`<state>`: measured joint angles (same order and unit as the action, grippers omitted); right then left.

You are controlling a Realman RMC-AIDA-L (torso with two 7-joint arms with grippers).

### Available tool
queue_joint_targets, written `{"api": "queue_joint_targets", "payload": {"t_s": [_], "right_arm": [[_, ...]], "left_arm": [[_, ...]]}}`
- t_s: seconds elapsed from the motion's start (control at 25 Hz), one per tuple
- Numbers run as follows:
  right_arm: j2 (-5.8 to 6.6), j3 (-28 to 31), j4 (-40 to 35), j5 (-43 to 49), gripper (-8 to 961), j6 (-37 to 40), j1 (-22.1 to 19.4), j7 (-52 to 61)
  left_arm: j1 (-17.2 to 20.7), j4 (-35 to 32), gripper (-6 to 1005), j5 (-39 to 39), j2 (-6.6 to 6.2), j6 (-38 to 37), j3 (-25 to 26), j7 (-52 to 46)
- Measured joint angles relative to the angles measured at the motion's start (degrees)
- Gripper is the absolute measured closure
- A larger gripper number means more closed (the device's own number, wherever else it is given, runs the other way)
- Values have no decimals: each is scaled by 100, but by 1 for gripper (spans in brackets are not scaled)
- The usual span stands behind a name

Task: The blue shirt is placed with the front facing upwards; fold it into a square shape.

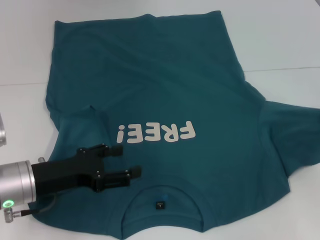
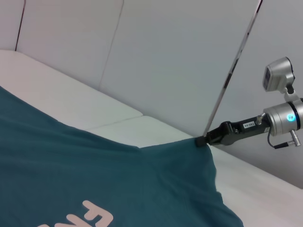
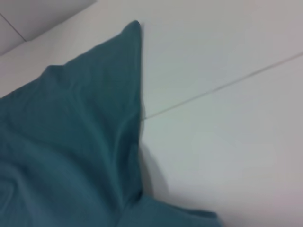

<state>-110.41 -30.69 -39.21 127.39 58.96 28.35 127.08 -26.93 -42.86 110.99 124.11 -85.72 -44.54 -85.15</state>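
The blue shirt [image 1: 165, 90] lies spread front-up on the white table [image 1: 280, 45], its cream "FREE!" lettering [image 1: 155, 132] upside down and its collar [image 1: 160, 197] at the near edge. My left gripper [image 1: 124, 161] hovers open over the shoulder area just left of the collar, with nothing between its fingers. The right sleeve [image 1: 292, 135] runs off the right edge of the head view. In the left wrist view my right gripper [image 2: 204, 140] sits at the far tip of the shirt [image 2: 94, 179], shut on a raised peak of fabric. The right wrist view shows shirt cloth [image 3: 71, 142].
A thin seam [image 1: 285, 69] crosses the white table to the right of the shirt. Bare tabletop surrounds the shirt at the far right and left. White wall panels [image 2: 165, 56] stand behind the table. My left arm's silver wrist [image 1: 15, 185] is at the near left.
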Motion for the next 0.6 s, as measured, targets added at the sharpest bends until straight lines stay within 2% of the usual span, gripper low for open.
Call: {"api": "queue_joint_targets", "payload": {"t_s": [0.6], "right_arm": [[52, -69, -96, 43, 954, 81, 281, -96]], "left_arm": [[0, 57, 124, -105, -11, 4, -1, -10]]}}
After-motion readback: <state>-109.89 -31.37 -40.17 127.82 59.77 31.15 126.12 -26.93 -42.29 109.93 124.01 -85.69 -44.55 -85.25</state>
